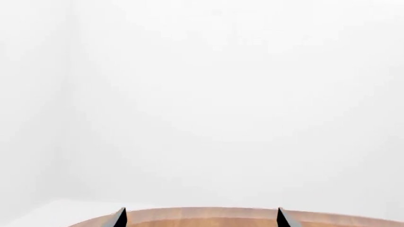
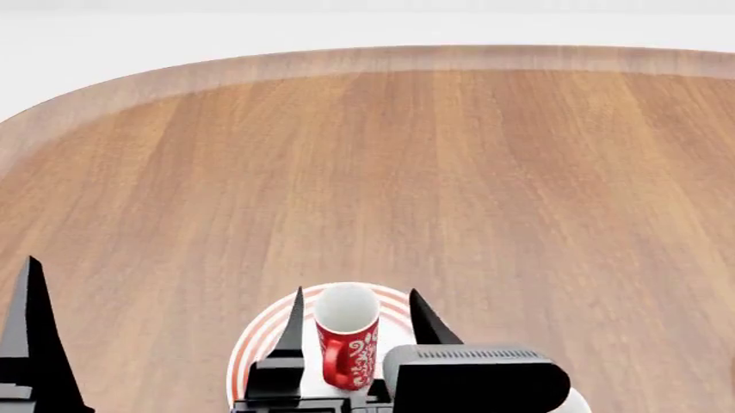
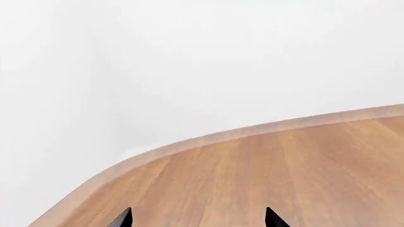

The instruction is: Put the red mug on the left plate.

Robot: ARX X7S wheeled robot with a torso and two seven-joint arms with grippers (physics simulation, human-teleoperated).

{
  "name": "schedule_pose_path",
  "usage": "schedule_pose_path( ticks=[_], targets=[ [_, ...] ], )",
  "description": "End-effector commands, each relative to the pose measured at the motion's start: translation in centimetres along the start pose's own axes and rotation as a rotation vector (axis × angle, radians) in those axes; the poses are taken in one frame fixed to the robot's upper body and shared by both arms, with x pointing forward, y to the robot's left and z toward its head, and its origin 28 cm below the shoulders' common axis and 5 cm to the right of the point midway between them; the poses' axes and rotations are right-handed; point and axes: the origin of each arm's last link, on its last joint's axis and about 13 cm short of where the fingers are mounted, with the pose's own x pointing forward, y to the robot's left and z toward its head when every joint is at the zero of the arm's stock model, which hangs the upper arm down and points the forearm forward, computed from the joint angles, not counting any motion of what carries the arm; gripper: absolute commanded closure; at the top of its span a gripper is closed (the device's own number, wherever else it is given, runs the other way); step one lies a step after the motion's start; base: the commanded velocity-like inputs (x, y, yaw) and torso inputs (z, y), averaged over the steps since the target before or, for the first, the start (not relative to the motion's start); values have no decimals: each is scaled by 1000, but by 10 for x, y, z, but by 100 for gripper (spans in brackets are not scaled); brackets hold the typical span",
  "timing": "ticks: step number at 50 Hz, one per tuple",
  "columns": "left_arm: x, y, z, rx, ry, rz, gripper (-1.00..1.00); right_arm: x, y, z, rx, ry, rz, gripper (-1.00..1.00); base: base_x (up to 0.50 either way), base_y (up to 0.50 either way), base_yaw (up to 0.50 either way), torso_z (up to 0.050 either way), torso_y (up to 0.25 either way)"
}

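In the head view the red mug (image 2: pixel 344 342), with its white floral pattern, stands upright on the left plate (image 2: pixel 255 338), a white plate with red rings at the bottom centre. My right gripper (image 2: pixel 356 317) is open, one finger on each side of the mug with a small gap on both sides. The right wrist view shows only its two spread fingertips (image 3: pixel 124 218) over bare wood; the mug is out of that view. My left gripper (image 1: pixel 200 217) is open with nothing between its fingers. One of its fingers (image 2: pixel 29 331) shows at the far left of the head view.
The wooden table (image 2: pixel 402 172) is oval, with its rounded far edge (image 2: pixel 344 60) against a white wall. A bit of something white (image 2: pixel 577 401) shows at the bottom right, behind the right arm's black body (image 2: pixel 471 379).
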Motion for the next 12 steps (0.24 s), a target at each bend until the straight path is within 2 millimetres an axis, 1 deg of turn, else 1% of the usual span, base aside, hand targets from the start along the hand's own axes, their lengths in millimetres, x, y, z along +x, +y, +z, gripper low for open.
schedule_pose_path(
  ticks=[1, 12],
  targets=[
    [-4, -2, 13, 20, -25, -16, -100, -15, 3, 14, 2, -58, 11, -100, 0, 0, 0, 0, 0],
    [-6, -3, 19, 15, -33, -21, -100, -22, 3, 20, -3, -77, 14, -100, 0, 0, 0, 0, 0]
  ],
)
